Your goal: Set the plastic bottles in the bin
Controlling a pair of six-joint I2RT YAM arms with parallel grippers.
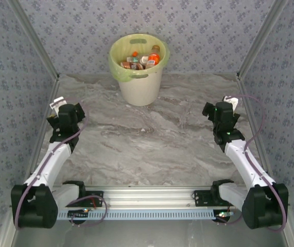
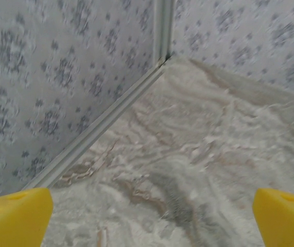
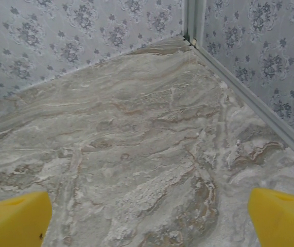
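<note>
Marbled grey table; round cream bin, green-lined, holds orange-labelled plastic bottles; your left pincer, right pincer spread.

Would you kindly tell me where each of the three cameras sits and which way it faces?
Top external: above and behind the bases, looking forward and down across the table to the bin holding plastic bottles; left arm and right arm show.
Left wrist: on the left arm, facing the far left corner; open left end effector frames the bottom.
Right wrist: on the right arm, facing the far right corner; open right end effector frames the bottom.
Shared: marbled table and patterned walls, in all three.
</note>
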